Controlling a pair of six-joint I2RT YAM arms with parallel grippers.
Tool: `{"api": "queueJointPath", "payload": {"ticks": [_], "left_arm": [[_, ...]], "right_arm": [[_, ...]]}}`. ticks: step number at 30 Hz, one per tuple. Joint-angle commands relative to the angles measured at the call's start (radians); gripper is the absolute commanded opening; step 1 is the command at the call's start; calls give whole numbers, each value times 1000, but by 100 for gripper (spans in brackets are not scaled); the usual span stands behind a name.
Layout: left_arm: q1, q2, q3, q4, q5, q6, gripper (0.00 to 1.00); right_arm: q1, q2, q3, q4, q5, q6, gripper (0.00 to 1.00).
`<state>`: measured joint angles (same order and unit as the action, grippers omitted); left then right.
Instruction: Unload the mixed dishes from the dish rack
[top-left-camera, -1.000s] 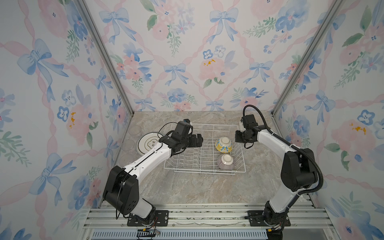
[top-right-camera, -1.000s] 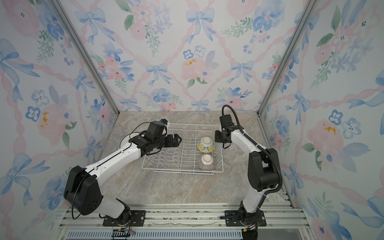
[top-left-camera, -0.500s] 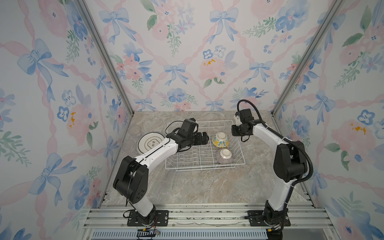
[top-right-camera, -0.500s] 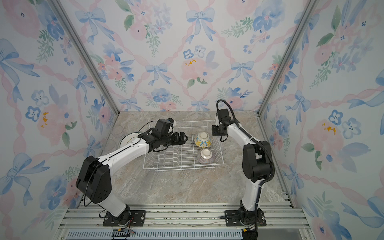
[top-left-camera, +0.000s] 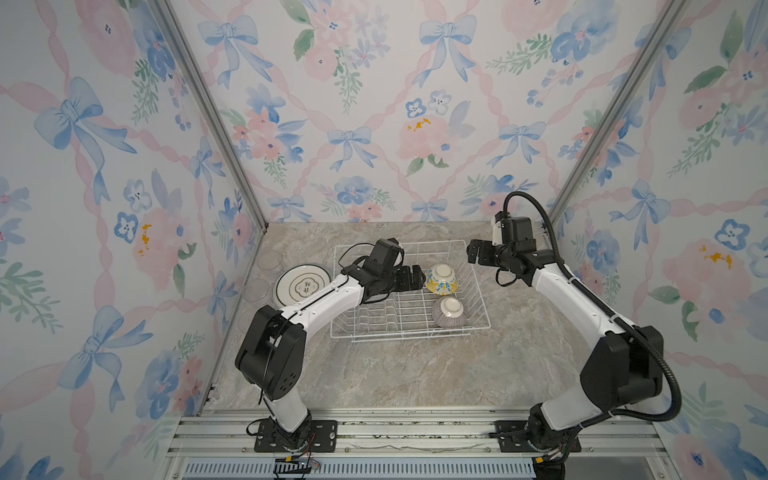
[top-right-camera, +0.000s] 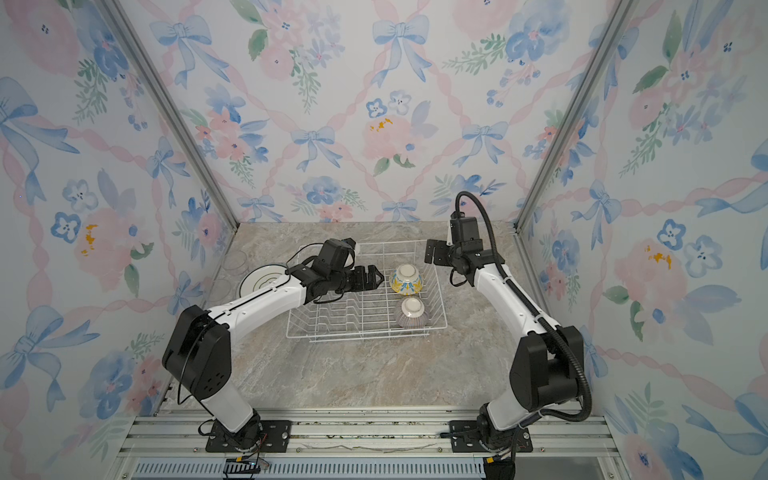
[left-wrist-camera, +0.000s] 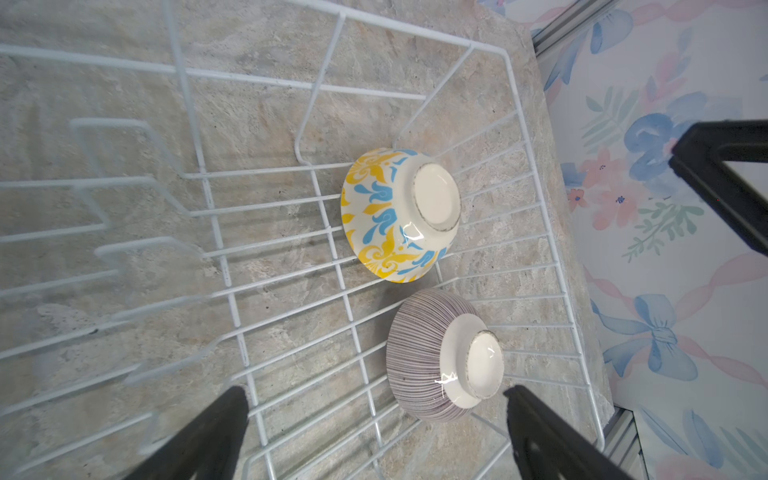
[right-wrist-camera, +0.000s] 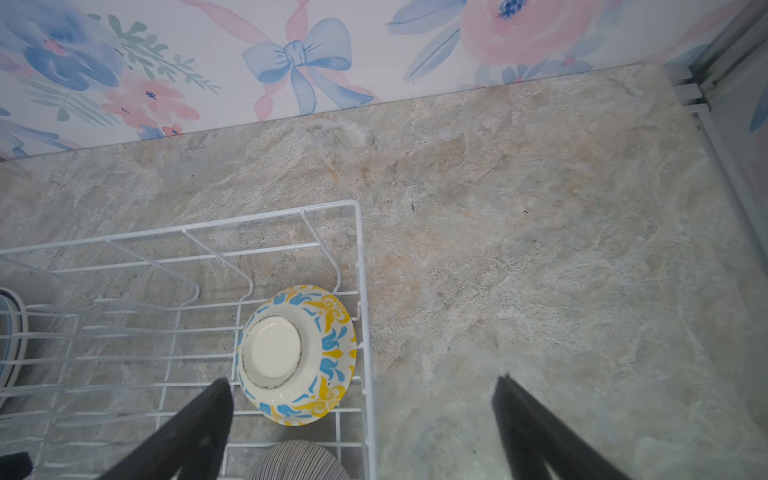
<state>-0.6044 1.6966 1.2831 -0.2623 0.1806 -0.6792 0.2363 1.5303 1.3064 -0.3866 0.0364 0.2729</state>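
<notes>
Right tool (right-wrist-camera: 361, 432) has just sprung wide open, empty; left tool (top-left-camera: 417, 277), open too, hangs beside the floral bowl (top-left-camera: 441, 279); 2 bowls remain in the rack (top-left-camera: 478, 291)

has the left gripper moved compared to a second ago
Yes. The left gripper has moved rightward across the dish rack, and now sits right beside the yellow-blue floral bowl.

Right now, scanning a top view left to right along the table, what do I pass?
Clear glasses → stacked plates → left end effector → yellow-blue floral bowl → right end effector.
</notes>
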Motion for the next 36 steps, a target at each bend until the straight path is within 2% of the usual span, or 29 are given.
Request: {"api": "queueJointPath", "payload": {"ticks": [1,10,15,27,36], "left_arm": [[-25,24,16,17,0,-20,98],[-79,56,-17,63,24,-64,98],[-83,89,-57,111,101,-103,98],[-109,176,-17,128,171,-137,98],[-109,221,-32,244,259,-212,98]], "right_arm": [[4,-77,-79,-19,0,53,99],[11,-277,-259,-132,-105,81,97],[12,-338,-347,-120,-175,100,97],[15,-352,-405,-89,-213,135,97],[15,-361,-395,-104,-202,126,97]]}}
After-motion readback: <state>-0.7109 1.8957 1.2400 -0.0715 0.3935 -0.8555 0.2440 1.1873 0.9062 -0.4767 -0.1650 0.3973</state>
